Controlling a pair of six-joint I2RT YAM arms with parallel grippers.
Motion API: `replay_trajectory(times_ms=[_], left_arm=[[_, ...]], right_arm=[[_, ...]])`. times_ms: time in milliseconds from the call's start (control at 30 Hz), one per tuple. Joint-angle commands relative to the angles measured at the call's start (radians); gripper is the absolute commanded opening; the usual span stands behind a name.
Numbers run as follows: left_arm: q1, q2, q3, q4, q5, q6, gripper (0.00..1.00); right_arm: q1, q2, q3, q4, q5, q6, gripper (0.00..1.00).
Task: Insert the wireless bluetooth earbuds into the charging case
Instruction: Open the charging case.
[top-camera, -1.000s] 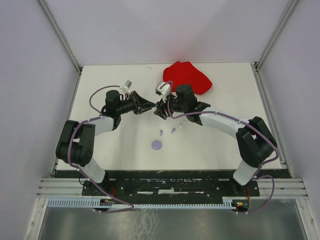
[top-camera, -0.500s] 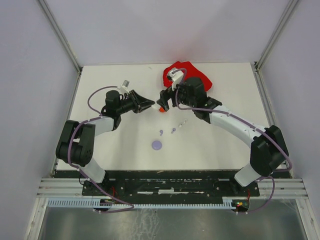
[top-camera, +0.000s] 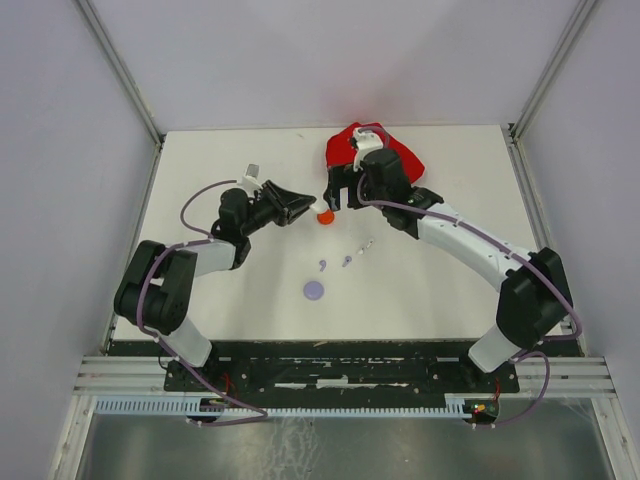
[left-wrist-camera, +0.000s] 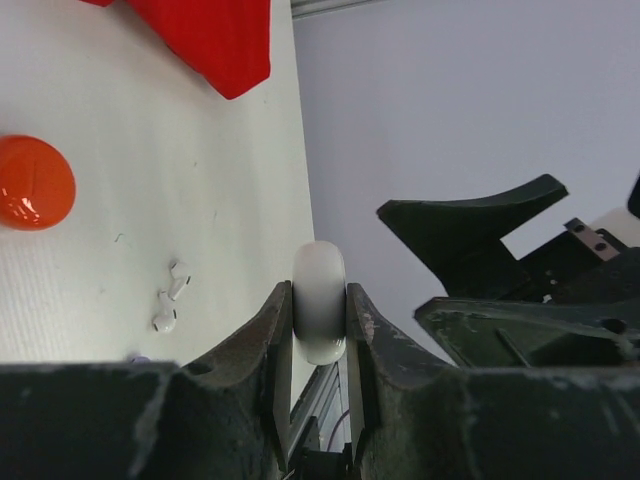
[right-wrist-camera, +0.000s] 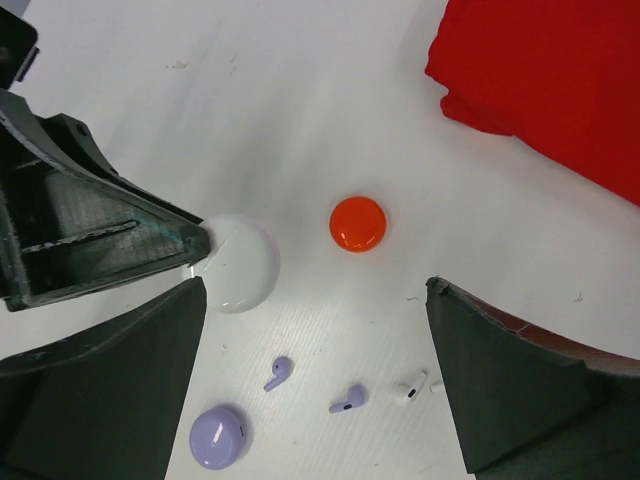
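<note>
My left gripper is shut on a white round case, held on edge above the table; the case also shows in the right wrist view. My right gripper is open and empty, hovering above an orange round case that lies on the table. Two lilac earbuds and two white earbuds lie loose below it. A closed lilac case sits near them. No red earbud is in view.
A red cloth lies at the back of the white table, just behind the right gripper. The two grippers' tips are close together near the table's middle. White walls surround the table.
My right gripper has moved back toward the red cloth and opened wide, uncovering the orange case on the table. My left gripper has shifted slightly forward, still holding the white case.
</note>
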Motion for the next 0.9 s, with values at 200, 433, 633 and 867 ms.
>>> replay_trajectory(times_ms=[200, 433, 633, 867], left_arm=[[-0.016, 0.008, -0.012, 0.138, -0.026, -0.09, 0.03], [-0.016, 0.013, -0.013, 0.177, -0.003, -0.126, 0.03], [-0.015, 0.014, -0.021, 0.198, 0.007, -0.149, 0.03], [-0.01, 0.024, -0.01, 0.213, 0.017, -0.175, 0.03]], right_arm=[[-0.004, 0.07, 0.023, -0.03, 0.038, 0.05, 0.99], [-0.005, 0.106, 0.031, -0.021, 0.041, 0.049, 0.99], [-0.006, 0.127, 0.044, -0.023, 0.042, 0.041, 0.99], [-0.01, 0.132, 0.033, -0.03, 0.043, 0.035, 0.99]])
